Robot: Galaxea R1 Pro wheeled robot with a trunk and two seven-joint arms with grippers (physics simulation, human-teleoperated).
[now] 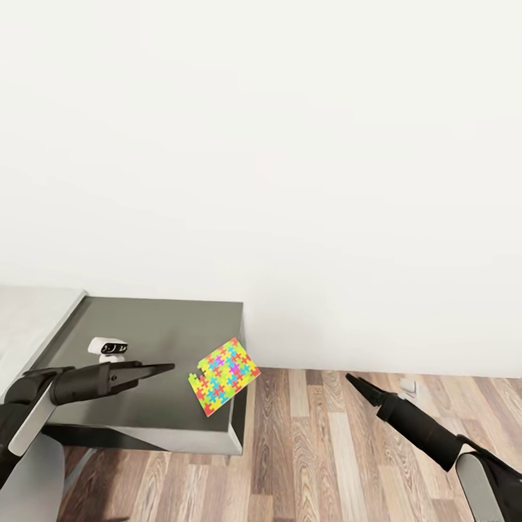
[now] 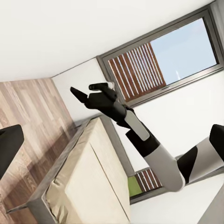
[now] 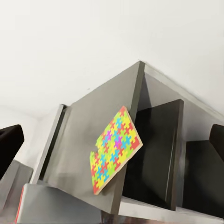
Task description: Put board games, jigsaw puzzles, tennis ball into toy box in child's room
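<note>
One jigsaw puzzle (image 1: 225, 375), a thin multicoloured slab, lies on the right end of the table (image 1: 145, 330) and overhangs its edge. My left gripper (image 1: 165, 370) hovers open just left of the puzzle, above the tabletop. My right gripper (image 1: 354, 381) is open over the floor, to the right of the table end. The right wrist view looks up at the puzzle (image 3: 114, 149) and the table (image 3: 84, 121), with a dark fingertip (image 3: 9, 149) at each side. The bed (image 2: 84, 186) with its beige mattress appears in the left wrist view. The toy box, board games and tennis ball are out of view.
A small white gadget (image 1: 109, 349) is mounted on my left gripper. A plain white wall rises behind the table. Wood floor (image 1: 326, 449) stretches to the right. The left wrist view catches my right arm (image 2: 140, 135) and a window (image 2: 158, 58).
</note>
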